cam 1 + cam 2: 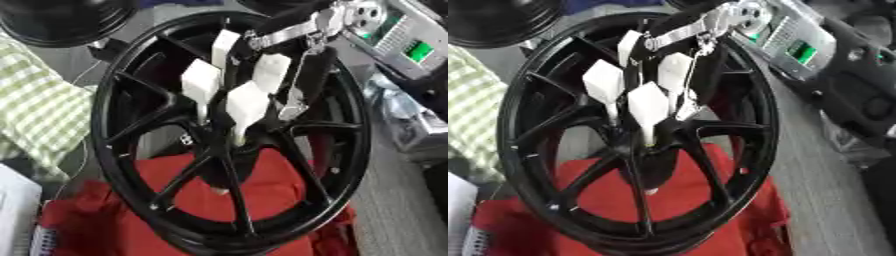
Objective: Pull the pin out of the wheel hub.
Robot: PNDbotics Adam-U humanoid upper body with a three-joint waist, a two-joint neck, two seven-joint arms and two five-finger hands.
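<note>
A large black spoked wheel lies flat on a red cloth, its face turned up. Its hub sits at the centre where the spokes meet. My right hand, black and silver, comes in from the upper right over the rim and reaches down onto the hub. White-topped pins stand in the hub, beside the hand. A small pale tip shows just below the hub. My left hand is out of both views.
The red cloth lies under the wheel. A green-checked cloth lies at the left. A second black wheel sits at the top left. The grey part with green lights at the upper right is my right arm.
</note>
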